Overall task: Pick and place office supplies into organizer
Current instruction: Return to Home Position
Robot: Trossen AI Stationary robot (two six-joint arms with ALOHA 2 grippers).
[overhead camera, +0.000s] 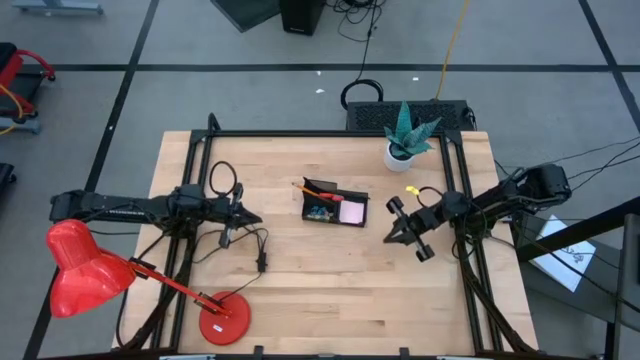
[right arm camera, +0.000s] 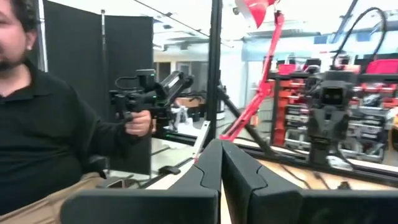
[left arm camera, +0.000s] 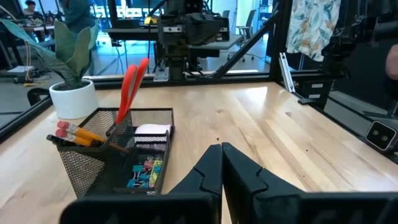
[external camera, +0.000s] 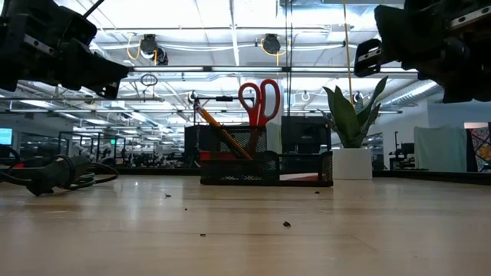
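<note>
The black mesh organizer [overhead camera: 335,207] stands at the table's middle; it also shows in the left wrist view [left arm camera: 118,158] and the low view [external camera: 265,167]. Red-handled scissors [left arm camera: 127,87] and orange pencils [left arm camera: 78,132] stand in its taller compartment. A pink sticky-note pad [left arm camera: 152,130] and coloured clips [left arm camera: 144,174] lie in the lower one. My left gripper [left arm camera: 221,152] is shut and hovers left of the organizer [overhead camera: 255,217]. My right gripper [right arm camera: 221,149] is shut and hovers to the organizer's right [overhead camera: 388,237]. Neither touches anything.
A white plant pot [overhead camera: 401,155] stands beyond the organizer. A red desk lamp [overhead camera: 85,265] with its round base [overhead camera: 222,320] sits at the near left. Black cables [overhead camera: 250,240] lie by the left arm. A person [right arm camera: 43,118] holding a hand controller sits at the near side of the table.
</note>
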